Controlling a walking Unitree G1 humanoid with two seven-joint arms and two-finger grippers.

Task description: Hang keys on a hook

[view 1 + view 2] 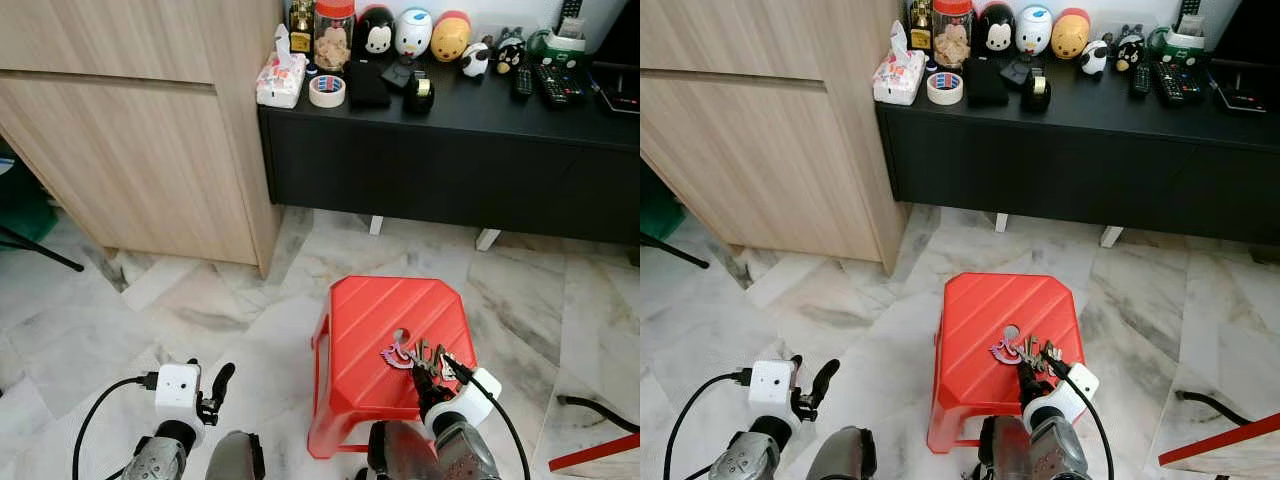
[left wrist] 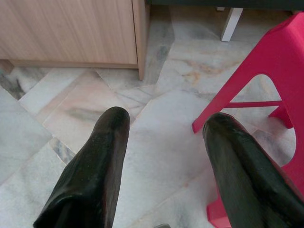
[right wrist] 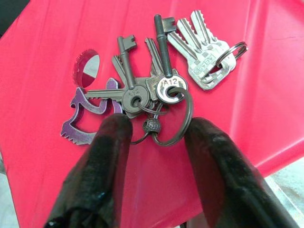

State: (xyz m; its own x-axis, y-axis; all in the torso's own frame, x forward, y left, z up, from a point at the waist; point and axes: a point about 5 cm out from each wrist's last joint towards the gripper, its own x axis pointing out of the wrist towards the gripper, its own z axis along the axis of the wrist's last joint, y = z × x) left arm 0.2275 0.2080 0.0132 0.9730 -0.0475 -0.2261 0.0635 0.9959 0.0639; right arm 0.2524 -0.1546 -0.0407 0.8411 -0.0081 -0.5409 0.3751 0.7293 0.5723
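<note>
Right gripper (image 3: 154, 130) spread, straddling keys (image 3: 156, 85) on stool (image 1: 370, 330) — left gripper (image 2: 166, 137) low (parted).

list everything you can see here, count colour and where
keys: two bunches, silver and dark with a purple charm, on the stool top
stool: one, red, on the floor
floor: marble, pale
cabinet: one, light wood, left
console: one, black, against the wall
tissue pack: one, white and pink, console's left end
tape roll: one, white, beside the tissue pack
jar: one, clear with red lid, back of the console
figurines: several, mixed colours, along the console's back
remotes: a few, black, console's right
left hand: open, over the floor left of the stool
right hand: open, fingers either side of the key ring
</note>
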